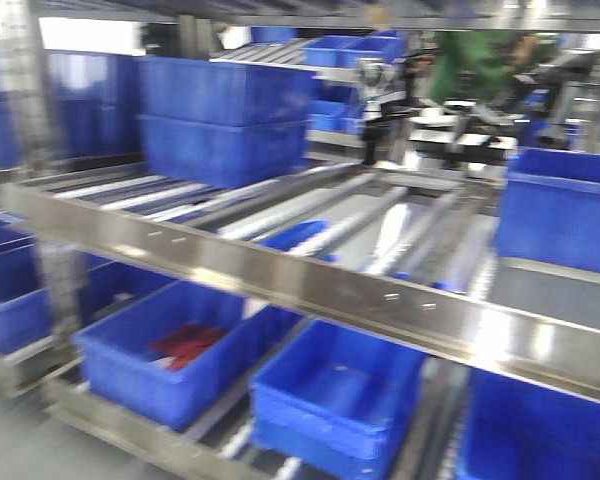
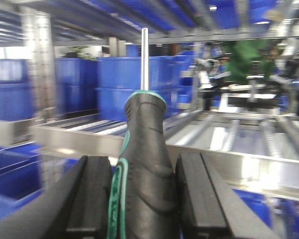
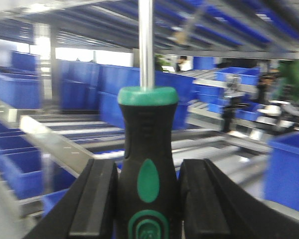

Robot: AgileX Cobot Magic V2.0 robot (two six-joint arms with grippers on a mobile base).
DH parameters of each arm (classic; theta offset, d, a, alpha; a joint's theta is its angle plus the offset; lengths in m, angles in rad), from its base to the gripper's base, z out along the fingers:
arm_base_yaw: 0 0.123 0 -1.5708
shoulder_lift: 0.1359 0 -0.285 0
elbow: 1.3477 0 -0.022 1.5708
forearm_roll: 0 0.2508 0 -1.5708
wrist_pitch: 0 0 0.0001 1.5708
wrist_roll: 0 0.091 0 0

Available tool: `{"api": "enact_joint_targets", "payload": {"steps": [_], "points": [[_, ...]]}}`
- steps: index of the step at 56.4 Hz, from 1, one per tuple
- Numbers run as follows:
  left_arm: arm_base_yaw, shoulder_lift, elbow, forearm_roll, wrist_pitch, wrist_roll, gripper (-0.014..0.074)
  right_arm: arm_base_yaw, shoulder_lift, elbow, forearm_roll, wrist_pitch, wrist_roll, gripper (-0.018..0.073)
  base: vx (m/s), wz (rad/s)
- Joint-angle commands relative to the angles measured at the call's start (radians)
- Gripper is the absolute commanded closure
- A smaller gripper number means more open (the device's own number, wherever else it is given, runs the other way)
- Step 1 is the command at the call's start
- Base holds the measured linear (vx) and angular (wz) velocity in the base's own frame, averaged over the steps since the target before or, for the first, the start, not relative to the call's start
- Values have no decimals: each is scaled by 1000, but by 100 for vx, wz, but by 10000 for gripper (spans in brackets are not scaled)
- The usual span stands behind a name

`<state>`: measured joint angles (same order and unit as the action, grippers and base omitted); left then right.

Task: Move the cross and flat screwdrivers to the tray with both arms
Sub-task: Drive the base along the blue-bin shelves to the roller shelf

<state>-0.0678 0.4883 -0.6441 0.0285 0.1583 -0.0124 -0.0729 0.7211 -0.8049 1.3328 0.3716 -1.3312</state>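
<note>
standing upright between the black pads (image 2: 92,199) of the left gripper (image 2: 143,167), one screwdriver (image 2: 145,124) is pinched by its black-and-green handle, silver shaft pointing up — the tip too blurred to tell cross from flat. the right gripper (image 3: 147,169) clamps the other screwdriver (image 3: 147,124) the same way, its shaft running off the top edge. far beyond both, a steel roller rack (image 1: 280,275) carries blue bins (image 1: 225,120), more bins on the level below.

left screwdriver (image 2: 144,164) was black, green-trimmed, silver-shafted | right screwdriver (image 3: 147,149) black, green oval | bins (image 1: 220,120) were blue | rack (image 1: 280,280) silver
</note>
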Motion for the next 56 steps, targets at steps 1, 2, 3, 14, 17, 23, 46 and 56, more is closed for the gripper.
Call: {"api": "enact_joint_targets", "payload": {"steps": [1,2,3,14,17,23,46,56], "points": [[-4,2,-32,-5,-99,-10,594,1,-4,-31,35,-22,0,568,22,-66],[-4,2,-32,-5,-99,-10,594,1,-4,-31,35,-22,0,568,22,-66],[-4,2,-32,-5,-99,-10,594,1,-4,-31,35,-22,0,568,21,-66],[-4,2,-32,-5,-99,-10,594,1,-4,-31,34,-22,0,568,19,-69],[-4,2,-32,-5,-99,-10,594,1,-5,-31,34,-22,0,568,18,-71],[-4,2,-32,-5,-99,-10,594,1,-6,-31,35,-22,0,568,18,-70],[-4,2,-32,-5,-99,-10,594,1,-7,-31,35,-22,0,568,18,-54],[-4,2,-32,-5,-99,-10,594,1,-7,-31,35,-22,0,568,23,-15]]}}
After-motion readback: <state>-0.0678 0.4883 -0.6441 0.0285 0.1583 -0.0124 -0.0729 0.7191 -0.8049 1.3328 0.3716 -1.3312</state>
